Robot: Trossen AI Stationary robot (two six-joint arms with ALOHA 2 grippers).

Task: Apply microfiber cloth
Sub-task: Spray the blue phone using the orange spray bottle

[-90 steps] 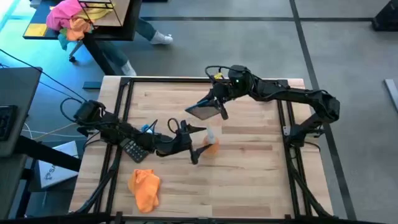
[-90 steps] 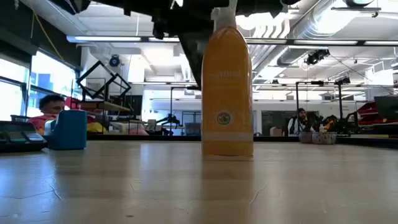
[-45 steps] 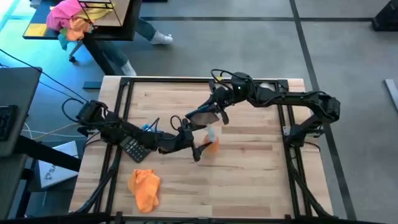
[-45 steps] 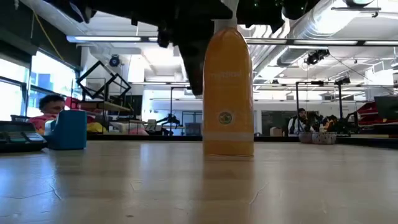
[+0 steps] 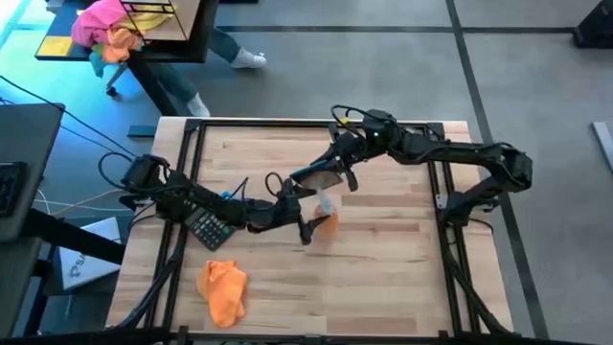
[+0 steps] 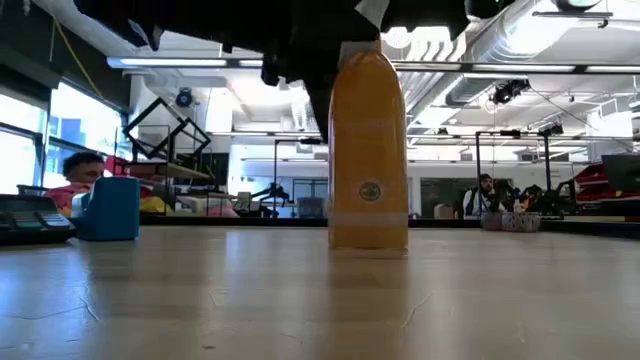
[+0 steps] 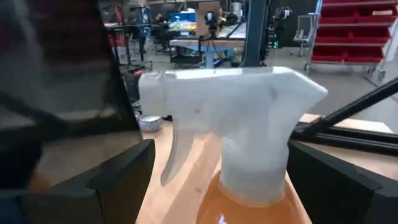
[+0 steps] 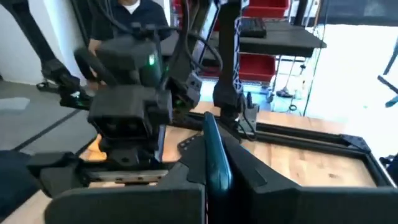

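Observation:
The orange microfiber cloth (image 5: pixel 222 290) lies crumpled on the table near its front left, far from both grippers. A clear spray bottle of orange liquid (image 5: pixel 326 216) (image 6: pixel 368 150) stands upright at mid-table. My left gripper (image 5: pixel 308 222) (image 7: pixel 219 152) is open, with one finger on each side of the bottle's neck, under the white trigger head (image 7: pixel 236 106). My right gripper (image 5: pixel 337 172) (image 8: pixel 214 180) hangs just beyond the bottle, shut on a flat dark panel (image 5: pixel 316 177). My left gripper comes at the bottle level from the table's left. I cannot tell whether its fingers (image 7: pixel 118 180) touch the neck. My right gripper pinches the flat dark panel's edge (image 8: pixel 214 155) between its two fingers. The panel is lifted clear of the table and tilted, seen edge-on in the right wrist view.
A calculator (image 5: pixel 204 230) (image 6: pixel 30 215) and a small blue box (image 5: pixel 227 198) (image 6: pixel 110 208) lie under my left arm. A pink-and-orange fabric bundle (image 5: pixel 110 29) sits on a side table beyond the far left corner, with a person's legs (image 5: pixel 230 48) beside it.
My left gripper has gone a little toward the table's right, up to the spray bottle. My right gripper has shifted slightly right and tipped the panel, which now shows narrower from above.

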